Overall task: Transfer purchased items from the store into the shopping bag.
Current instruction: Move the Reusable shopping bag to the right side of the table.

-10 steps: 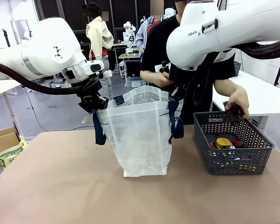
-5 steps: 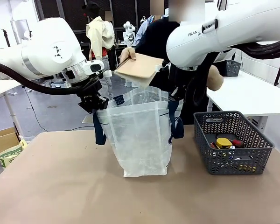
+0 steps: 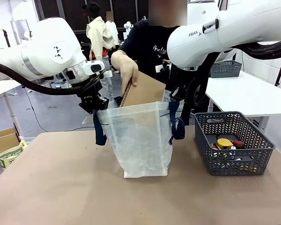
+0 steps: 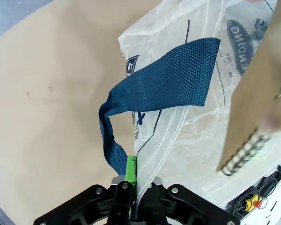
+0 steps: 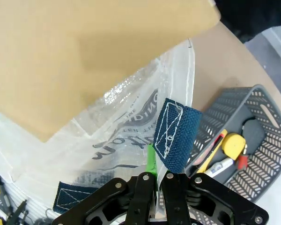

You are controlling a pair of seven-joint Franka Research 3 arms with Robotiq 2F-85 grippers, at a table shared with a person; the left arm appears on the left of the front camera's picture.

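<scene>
At the table's centre, the frosted shopping bag (image 3: 140,140) is held open, its rim pinched left and right by the left gripper (image 4: 135,176) and right gripper (image 5: 157,173). A tan spiral notebook (image 3: 145,91), held above it a moment ago, is now lowered inside by the person's hand (image 3: 126,68). Other goods (image 3: 223,142) remain in the grey basket (image 3: 225,161), right.

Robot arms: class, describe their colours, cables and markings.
The left arm and right arm are white and rounded, with thick black cables; the right bears "FRAN" lettering. The left end effector and right end effector are black with green pads.
</scene>
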